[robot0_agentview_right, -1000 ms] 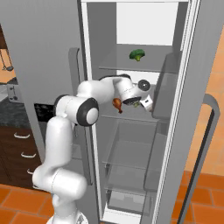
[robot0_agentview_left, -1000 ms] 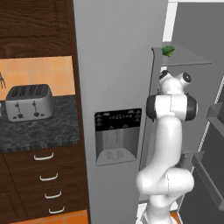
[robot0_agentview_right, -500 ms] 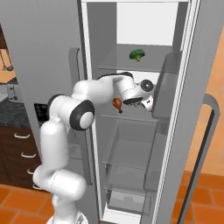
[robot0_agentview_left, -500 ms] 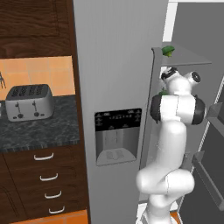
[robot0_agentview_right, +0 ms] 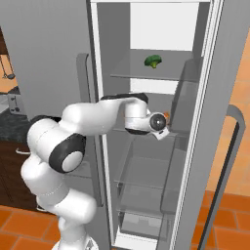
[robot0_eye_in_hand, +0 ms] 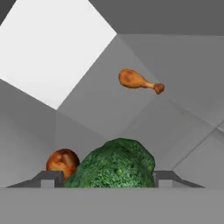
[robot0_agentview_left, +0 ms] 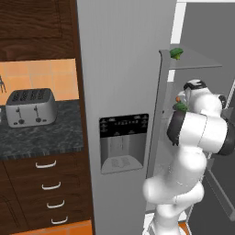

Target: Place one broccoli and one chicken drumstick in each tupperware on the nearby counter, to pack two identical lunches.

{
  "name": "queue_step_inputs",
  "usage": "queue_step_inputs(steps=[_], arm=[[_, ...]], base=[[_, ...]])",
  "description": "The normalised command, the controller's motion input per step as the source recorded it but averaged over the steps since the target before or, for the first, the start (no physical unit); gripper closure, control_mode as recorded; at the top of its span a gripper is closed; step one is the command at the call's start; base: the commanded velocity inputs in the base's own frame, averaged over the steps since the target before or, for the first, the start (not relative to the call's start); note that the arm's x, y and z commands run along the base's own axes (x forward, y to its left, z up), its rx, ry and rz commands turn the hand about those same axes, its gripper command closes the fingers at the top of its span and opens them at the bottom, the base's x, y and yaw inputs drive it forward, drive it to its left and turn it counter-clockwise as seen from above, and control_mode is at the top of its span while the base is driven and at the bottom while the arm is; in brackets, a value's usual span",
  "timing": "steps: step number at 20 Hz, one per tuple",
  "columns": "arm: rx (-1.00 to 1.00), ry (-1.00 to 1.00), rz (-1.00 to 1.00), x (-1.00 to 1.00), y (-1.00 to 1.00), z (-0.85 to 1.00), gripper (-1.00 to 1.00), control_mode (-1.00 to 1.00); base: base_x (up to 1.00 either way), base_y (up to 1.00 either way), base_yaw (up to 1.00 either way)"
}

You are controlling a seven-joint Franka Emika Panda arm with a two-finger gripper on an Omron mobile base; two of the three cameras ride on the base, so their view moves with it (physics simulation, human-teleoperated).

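White glossy arm [robot0_agentview_right: 93, 119], fat rounded segments w/ dark grey bands at joints. Round dark lens-like disc near wrist. Finger tips [robot0_eye_in_hand: 50, 178] small, grey, blocky.

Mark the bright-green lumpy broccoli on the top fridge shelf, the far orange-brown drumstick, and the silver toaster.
Bright-green lumpy broccoli [robot0_agentview_right: 153, 61], right base view, on its crown.
Orange-brown club-shaped chicken drumstick [robot0_eye_in_hand: 133, 80], hand view, on the meaty end.
Silver four-slot toaster [robot0_agentview_left: 31, 107], left base view, on its front face.

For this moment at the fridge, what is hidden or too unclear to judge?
- Claw grip: in the hand view a broccoli sits between the finger tips, but it hides any contact.
- Near chicken drumstick: partly behind that broccoli, shape cut off.
- Claw in the right base view: the wrist blocks it.
- Tupperware: the counter by the toaster is cut off at the left edge.
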Motion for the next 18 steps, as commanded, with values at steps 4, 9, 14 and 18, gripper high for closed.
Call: queue_step_inputs(steps=[4, 9, 14, 18], arm=[[0.08, 0.2, -0.06, -1.0, 0.08, 1.0, 1.0, -1.0], [0.01, 0.63, -0.07, -1.0, 0.01, 0.36, 1.0, -1.0], [-0.01, 0.27, 0.0, -0.8, 0.14, -0.16, 1.0, 1.0], [0.0, 0.0, 0.0, 0.0, 0.0, 0.0, 1.0, 1.0]], base=[[0.0, 0.0, 0.0], [0.0, 0.0, 0.0], [-0.2, 0.08, 0.01], [-0.87, 0.94, 0.31]])
